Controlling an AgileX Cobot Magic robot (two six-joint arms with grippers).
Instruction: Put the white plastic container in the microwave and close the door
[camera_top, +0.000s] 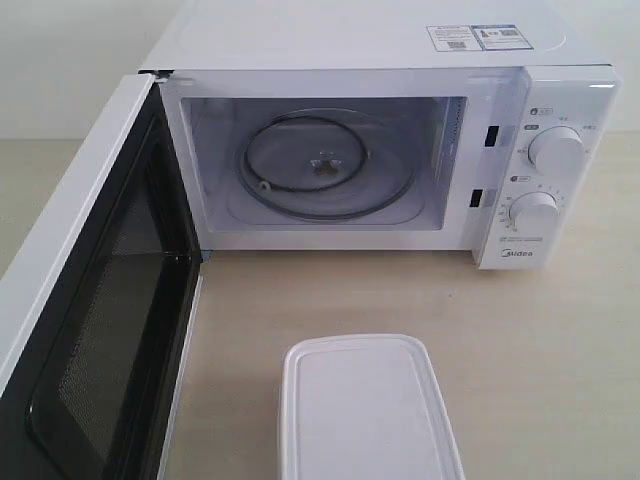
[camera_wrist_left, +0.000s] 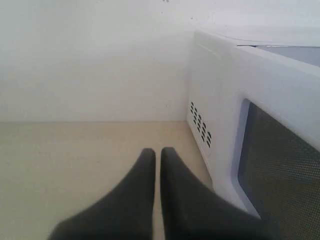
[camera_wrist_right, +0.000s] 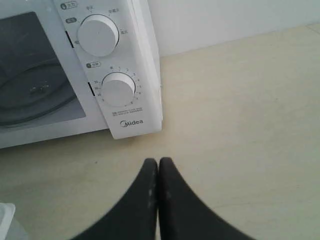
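The right gripper (camera_wrist_right: 158, 162) has its two black fingers pressed together and it holds nothing. It hangs over the bare beige table (camera_wrist_right: 240, 125), in front of the lower corner of the microwave (camera_wrist_right: 145, 60) that carries the Midea name, just below the two round dials (camera_wrist_right: 118, 89). At one edge of the right wrist view there is a pale corner; it may be the white plastic container, but too little shows to be sure.

The left gripper (camera_wrist_left: 157, 152) is also together, with only a thin line between the fingers, and it is empty. It is over the table beside the outer face of the open door (camera_wrist_left: 280, 165), near the vent slots (camera_wrist_left: 200, 125) in the side of the microwave.

In the exterior view neither gripper shows. The white plastic container (camera_top: 365, 410) stands on the table in front of the microwave, apart from it, with the lid on. The door (camera_top: 110, 330) is swung wide open to the left, its black inner face showing. Inside, the glass turntable (camera_top: 325, 165) is bare.
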